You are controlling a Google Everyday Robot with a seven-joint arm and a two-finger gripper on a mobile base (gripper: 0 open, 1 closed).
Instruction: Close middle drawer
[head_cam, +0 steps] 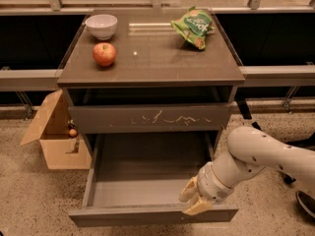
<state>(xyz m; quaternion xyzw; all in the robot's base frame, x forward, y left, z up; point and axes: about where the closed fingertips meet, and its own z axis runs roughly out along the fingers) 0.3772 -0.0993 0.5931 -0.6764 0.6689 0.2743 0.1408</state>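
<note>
The middle drawer is pulled far out at the bottom of the cabinet, showing its grey inner tray and its plain dark-grey front panel. Above it sits the grey drawer front with whitish scratches, pushed in. My gripper is at the drawer's front right corner, just inside and above the front panel. Its yellowish fingers are apart and hold nothing. The white arm reaches in from the right.
On the cabinet top are a white bowl, a red apple and a green chip bag. An open cardboard box stands on the speckled floor left of the cabinet. A rail and dark windows run behind.
</note>
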